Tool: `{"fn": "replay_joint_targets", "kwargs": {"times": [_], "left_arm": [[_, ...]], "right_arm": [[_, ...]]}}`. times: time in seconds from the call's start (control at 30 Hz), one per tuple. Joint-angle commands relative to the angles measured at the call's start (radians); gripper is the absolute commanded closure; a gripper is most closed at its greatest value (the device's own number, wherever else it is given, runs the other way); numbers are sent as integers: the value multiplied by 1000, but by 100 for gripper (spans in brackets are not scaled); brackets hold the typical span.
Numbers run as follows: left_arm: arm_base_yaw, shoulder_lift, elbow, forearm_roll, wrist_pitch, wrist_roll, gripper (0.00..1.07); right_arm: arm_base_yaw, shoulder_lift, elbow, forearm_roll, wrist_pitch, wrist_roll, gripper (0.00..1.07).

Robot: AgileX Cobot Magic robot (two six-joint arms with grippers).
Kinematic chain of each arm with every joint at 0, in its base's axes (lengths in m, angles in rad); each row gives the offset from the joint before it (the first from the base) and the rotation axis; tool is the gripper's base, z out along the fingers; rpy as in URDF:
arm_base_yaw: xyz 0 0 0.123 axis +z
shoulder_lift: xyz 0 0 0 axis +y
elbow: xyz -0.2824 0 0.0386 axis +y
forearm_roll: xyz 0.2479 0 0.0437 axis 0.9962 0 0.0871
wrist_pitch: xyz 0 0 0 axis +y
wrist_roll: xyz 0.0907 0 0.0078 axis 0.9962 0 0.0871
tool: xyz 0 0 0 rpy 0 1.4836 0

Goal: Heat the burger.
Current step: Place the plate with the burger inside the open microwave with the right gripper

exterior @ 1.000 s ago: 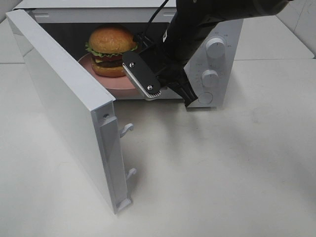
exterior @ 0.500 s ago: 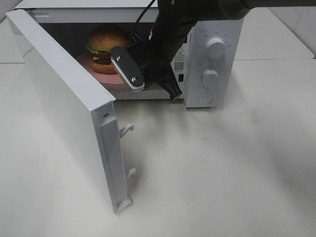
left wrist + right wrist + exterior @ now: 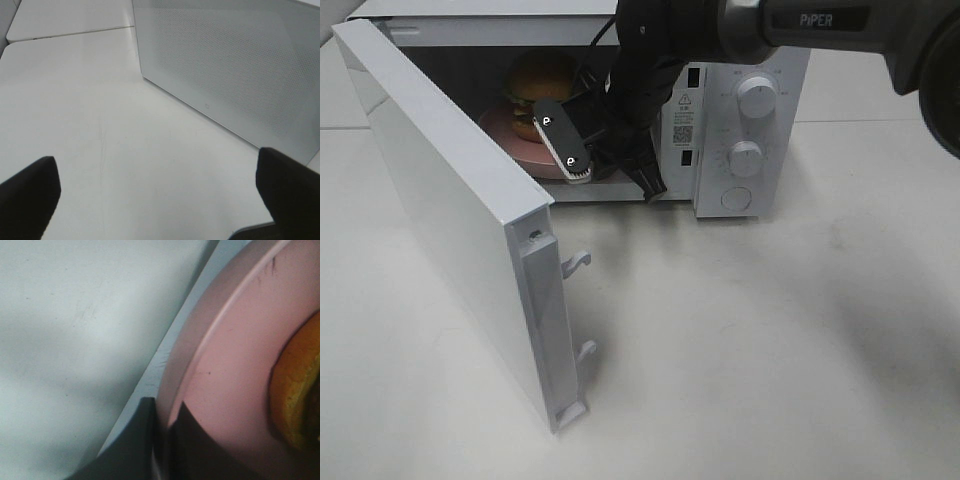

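Burger sits on a pink plate inside the microwave, and the right gripper reaches in through the microwave's front opening with its jaws pinched tight on the plate's near rim. The black arm fills much of that opening and hides part of the burger, while the microwave's door stands wide open. The left gripper hangs near the outer face of that door, jaws spread wide and holding nothing, with flat white table in front of the microwave.

The burger is golden-brown, the plate pink, the microwave white, its door finely dotted grey.
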Motion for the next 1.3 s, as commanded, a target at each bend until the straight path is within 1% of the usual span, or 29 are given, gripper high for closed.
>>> {"fn": "replay_joint_targets", "kwargs": {"times": [0.03,0.17,0.3,0.33,0.37,0.43,0.47,0.5,0.53,0.57,0.6,0.63,0.67,0.7,0.73,0.77,0.97,1.1,1.2,1.23,1.27,1.3], "left_arm": [[-2,-1,1,-6,-7,1,7],[-2,-1,1,-6,-7,1,7],[-2,-1,1,-6,-7,1,7],[-2,-1,1,-6,-7,1,7],[-2,-1,1,-6,-7,1,7],[-2,-1,1,-6,-7,1,7],[-2,-1,1,-6,-7,1,7],[-2,-1,1,-6,-7,1,7],[-2,-1,1,-6,-7,1,7],[-2,-1,1,-6,-7,1,7],[-2,-1,1,-6,-7,1,7],[-2,-1,1,-6,-7,1,7],[-2,-1,1,-6,-7,1,7],[-2,-1,1,-6,-7,1,7],[-2,-1,1,-6,-7,1,7],[-2,-1,1,-6,-7,1,7],[-2,-1,1,-6,-7,1,7],[-2,-1,1,-6,-7,1,7],[-2,-1,1,-6,-7,1,7],[-2,-1,1,-6,-7,1,7],[-2,-1,1,-6,-7,1,7],[-2,-1,1,-6,-7,1,7]], "right_arm": [[-1,5,-44,-10,-51,17,107],[-4,47,-95,-16,-59,17,105],[-11,64,-110,-15,-71,20,102],[-12,72,-110,-15,-93,36,98],[-12,72,-110,-15,-93,36,98],[-18,82,-110,-16,-113,74,90],[-18,82,-110,-16,-113,74,90],[-18,88,-110,-16,-114,74,84],[-18,88,-110,-16,-114,74,84],[-18,90,-110,-13,-114,74,77],[-18,90,-110,-4,-114,74,73],[-18,90,-110,-4,-114,74,73],[-18,90,-110,10,-114,74,66],[-18,90,-110,10,-114,74,66],[-18,89,-110,10,-112,75,62],[-18,88,-109,10,-111,78,60],[-18,81,-109,26,-83,131,57],[-14,60,-107,64,-50,148,54],[-12,35,-76,79,-54,154,51],[-12,15,-37,87,-58,154,49],[-12,15,-37,87,-58,154,49],[-12,3,-11,87,-61,154,48]]}}
